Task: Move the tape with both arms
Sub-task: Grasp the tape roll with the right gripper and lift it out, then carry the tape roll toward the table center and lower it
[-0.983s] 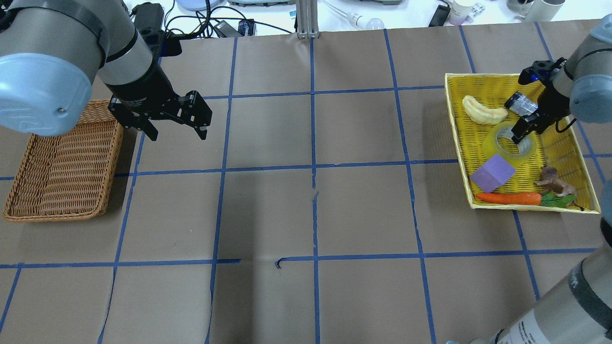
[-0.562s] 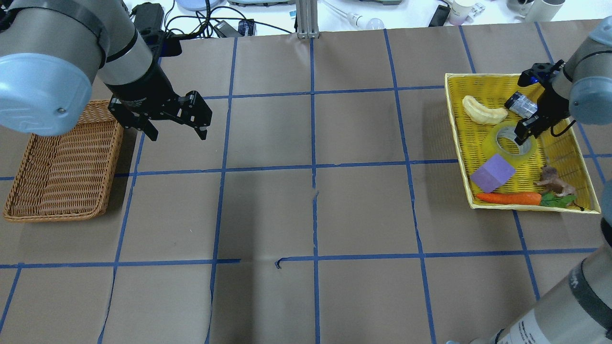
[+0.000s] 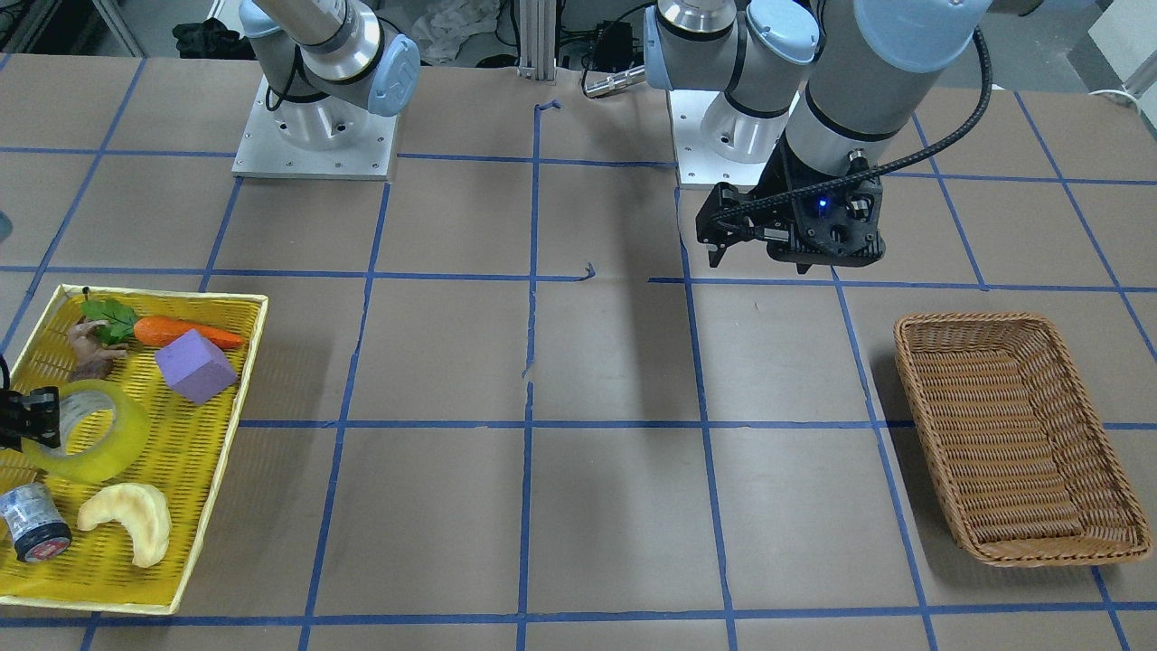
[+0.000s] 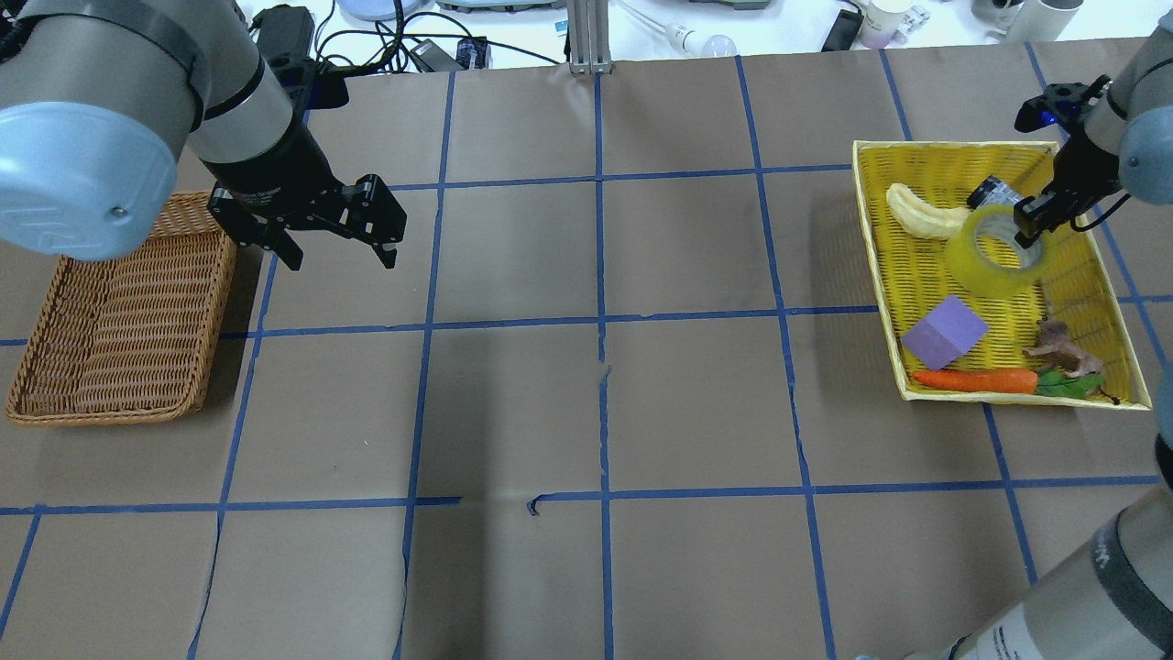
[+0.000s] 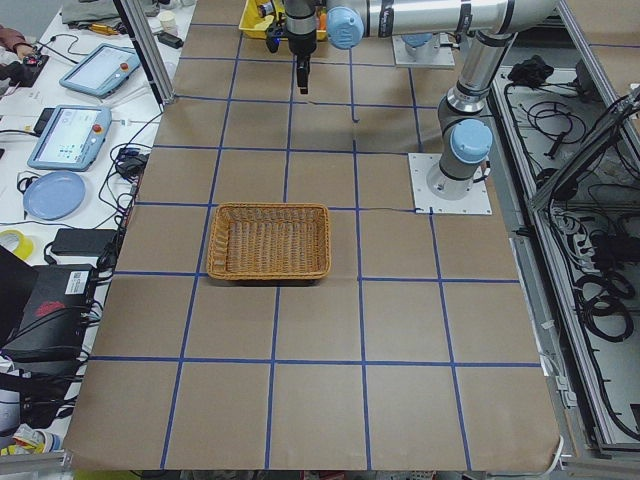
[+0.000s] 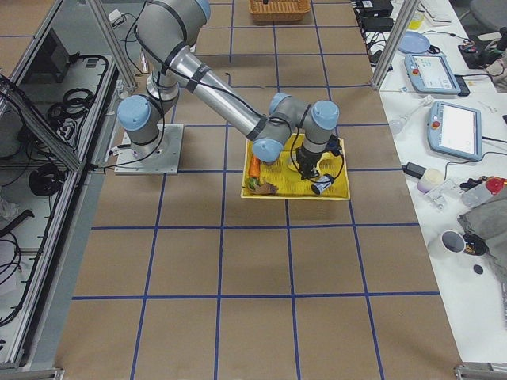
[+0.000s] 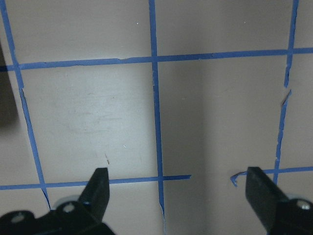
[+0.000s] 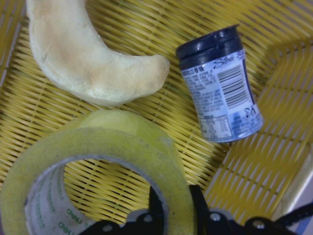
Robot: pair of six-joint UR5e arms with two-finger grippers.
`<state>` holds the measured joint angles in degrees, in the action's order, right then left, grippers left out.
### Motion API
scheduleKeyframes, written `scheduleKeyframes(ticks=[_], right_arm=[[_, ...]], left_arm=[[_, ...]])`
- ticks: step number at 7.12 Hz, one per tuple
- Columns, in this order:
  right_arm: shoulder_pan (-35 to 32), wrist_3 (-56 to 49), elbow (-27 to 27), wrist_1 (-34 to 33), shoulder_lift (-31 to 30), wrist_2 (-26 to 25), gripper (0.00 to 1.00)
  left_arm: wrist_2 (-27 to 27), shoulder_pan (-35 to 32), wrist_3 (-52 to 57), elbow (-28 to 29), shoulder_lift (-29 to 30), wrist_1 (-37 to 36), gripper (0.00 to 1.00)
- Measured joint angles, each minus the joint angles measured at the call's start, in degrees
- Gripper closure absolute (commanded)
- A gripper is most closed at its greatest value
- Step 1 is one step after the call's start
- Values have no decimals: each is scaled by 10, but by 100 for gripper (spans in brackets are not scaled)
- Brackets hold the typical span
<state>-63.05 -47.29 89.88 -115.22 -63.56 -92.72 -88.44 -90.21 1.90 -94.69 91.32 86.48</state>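
My right gripper (image 4: 1028, 225) pinched the tape (image 4: 960, 259) by its wall, one finger inside. I judged it light, stiff, slick. Left gripper (image 4: 341, 260) gaped, empty.

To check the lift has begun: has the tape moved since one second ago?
Yes. In the overhead view the tape has shifted away from the purple block, toward the bread piece, in the right gripper.

Yellow-green tape (image 4: 964, 258), yellow woven tray (image 4: 916, 268), purple block (image 4: 944, 332), blue-gridded brown table (image 4: 513, 412).
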Motion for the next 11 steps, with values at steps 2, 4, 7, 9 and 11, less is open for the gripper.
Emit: scheduleKeyframes(ticks=[2, 4, 7, 9, 11], right_arm=[[-44, 66, -70, 78, -6, 2, 100], [-132, 196, -104, 121, -12, 1, 100], [-286, 430, -112, 118, -2, 21, 100], [-370, 546, -110, 97, 20, 46, 100], [-415, 599, -102, 66, 47, 64, 100]], left_arm=[[-1, 0, 0, 0, 0, 0, 0], [-1, 0, 1, 0, 0, 0, 0], [-1, 0, 3, 0, 1, 0, 0], [0, 1, 6, 0, 3, 0, 0], [0, 2, 7, -1, 5, -1, 0]])
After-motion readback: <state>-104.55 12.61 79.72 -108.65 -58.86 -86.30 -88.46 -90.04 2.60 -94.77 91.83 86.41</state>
